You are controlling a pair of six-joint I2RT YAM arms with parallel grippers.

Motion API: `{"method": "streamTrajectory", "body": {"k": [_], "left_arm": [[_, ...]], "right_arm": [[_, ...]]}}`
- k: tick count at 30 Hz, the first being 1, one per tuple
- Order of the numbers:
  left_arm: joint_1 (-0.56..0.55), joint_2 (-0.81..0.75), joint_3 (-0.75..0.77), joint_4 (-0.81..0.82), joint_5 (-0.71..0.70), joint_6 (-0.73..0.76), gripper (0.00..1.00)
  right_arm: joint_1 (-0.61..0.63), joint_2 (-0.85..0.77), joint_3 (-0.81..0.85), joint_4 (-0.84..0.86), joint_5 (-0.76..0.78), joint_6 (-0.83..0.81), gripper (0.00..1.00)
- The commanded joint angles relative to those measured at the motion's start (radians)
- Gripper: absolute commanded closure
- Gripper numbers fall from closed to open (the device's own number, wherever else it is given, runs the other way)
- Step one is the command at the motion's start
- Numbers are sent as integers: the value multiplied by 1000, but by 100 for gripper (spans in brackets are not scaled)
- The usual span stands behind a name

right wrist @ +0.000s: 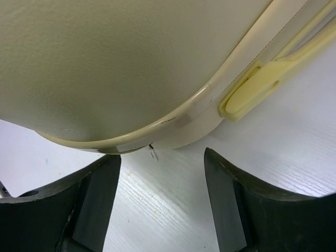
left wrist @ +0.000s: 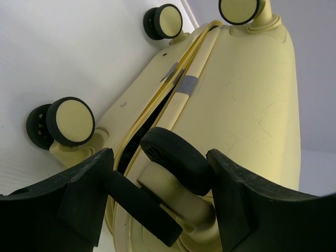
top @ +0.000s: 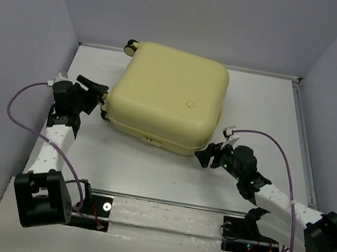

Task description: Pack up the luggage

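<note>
The pale yellow luggage [top: 167, 96] lies flat with its lid down on the white table [top: 148, 168]. In the left wrist view its side seam [left wrist: 152, 118] gapes a little and shows black inside. My left gripper [top: 101, 97] is at the case's near left corner. Its jaws are closed on a cream-and-black twin wheel [left wrist: 173, 160], and both fingers touch the wheel's black discs. My right gripper [top: 205, 155] sits just off the near right corner, open, with only bare table between its fingers [right wrist: 94, 194]. The luggage shell [right wrist: 131, 63] curves right above them.
Three other wheels [left wrist: 68, 121] [left wrist: 165, 21] [left wrist: 239, 8] stick out of the case's left end. A pale yellow side handle [right wrist: 262, 84] and a small zip pull [right wrist: 153, 152] sit near the right gripper. Grey walls enclose the table, and a rail [top: 162, 202] runs along the front.
</note>
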Motion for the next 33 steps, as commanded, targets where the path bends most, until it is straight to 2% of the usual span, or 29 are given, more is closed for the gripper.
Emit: {"method": "streamTrajectory", "body": {"k": [1,2,5,6,11,13,14,15,16,18,20,21,27,30,32,33], "left_arm": [[9,-45,109,-2,39,95,26],[9,-72,139,-32,18,131,12],[8,-162,199,-103,-106,208,3],[-4,-217,204,-119,-160,222,1],[-87,-333,213,-198,-241,314,1],[-133,-374,203,-223,-251,349,6],[-191,-415,172,-244,-236,363,10],[-216,-431,157,-263,-191,383,29],[-260,-445,140,-280,-159,388,44],[-366,-494,30,-309,-72,368,66],[-455,-520,-32,-312,-61,333,73],[-557,-532,-64,-312,-86,311,76],[-910,-559,-205,-235,-255,152,78],[-975,-471,-241,-156,-292,135,76],[-1012,-378,-247,-67,-303,132,71],[-1018,-350,-245,-39,-314,130,65]], "right_arm": [[0,-1,23,9,16,-46,28],[0,-2,32,-6,23,-53,28],[0,-5,46,-14,-12,-80,28],[0,5,64,-14,-45,-91,29],[0,73,94,49,-110,-122,46],[0,88,100,69,-107,-126,49],[0,94,101,90,-100,-128,50],[0,108,101,98,-99,-135,51],[0,117,103,104,-99,-138,51],[0,143,106,124,-107,-143,53],[0,156,104,146,-115,-143,57],[0,156,92,178,-110,-134,61],[0,92,63,213,-104,-103,69],[0,76,69,193,-107,-105,69],[0,82,84,169,-122,-112,68],[0,88,86,167,-122,-112,67]]}}
